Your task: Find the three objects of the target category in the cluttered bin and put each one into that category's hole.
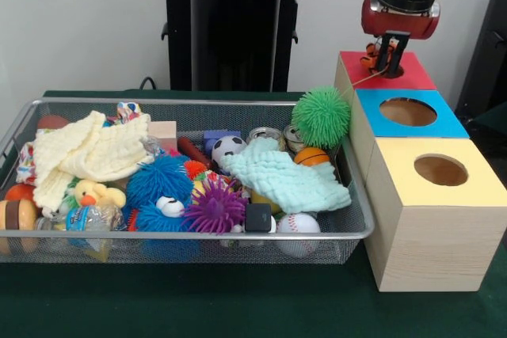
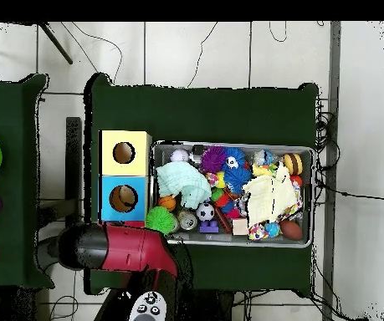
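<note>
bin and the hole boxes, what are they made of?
Bin: looks like silver wire mesh, contents visible through its wall, smooth metal rim. Boxes: likely light wood or plywood, grain lines on the sides; tops matte red, blue and yellow, probably painted.

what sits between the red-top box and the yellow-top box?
The blue-top box with its round hole. In the front view it stands in line between the red-top box and the yellow-top box; the gripper hangs over the red one.

One wire bin (image 1: 32, 235), three wooden boxes – red-topped (image 1: 420, 77), blue-topped (image 1: 451, 126), yellow-topped (image 1: 475, 187) – one hole each, two cloths counted, one cream (image 1: 87, 152), one mint (image 1: 289, 180), one green spiky ball (image 1: 321, 115), one baseball (image 1: 299, 224)
</note>
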You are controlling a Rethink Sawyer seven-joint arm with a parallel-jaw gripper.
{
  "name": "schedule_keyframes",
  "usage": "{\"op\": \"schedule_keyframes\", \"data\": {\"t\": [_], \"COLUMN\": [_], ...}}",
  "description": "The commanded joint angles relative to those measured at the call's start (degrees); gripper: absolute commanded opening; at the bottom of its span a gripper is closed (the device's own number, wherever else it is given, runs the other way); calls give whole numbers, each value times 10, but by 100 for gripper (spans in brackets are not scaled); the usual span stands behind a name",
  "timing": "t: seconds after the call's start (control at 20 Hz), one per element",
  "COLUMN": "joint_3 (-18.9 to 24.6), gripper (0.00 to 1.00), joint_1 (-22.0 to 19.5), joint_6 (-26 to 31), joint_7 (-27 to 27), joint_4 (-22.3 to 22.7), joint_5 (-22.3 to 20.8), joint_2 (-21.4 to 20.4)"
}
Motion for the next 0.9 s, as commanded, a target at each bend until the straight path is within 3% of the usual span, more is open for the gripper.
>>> {"op": "schedule_keyframes", "data": {"t": [0.05,0.9], "joint_3": [6,30], "gripper": [0,0], "joint_1": [1,-7], "joint_6": [7,-100], "joint_7": [163,162], "joint_4": [45,58], "joint_5": [27,43], "joint_2": [19,80]}}
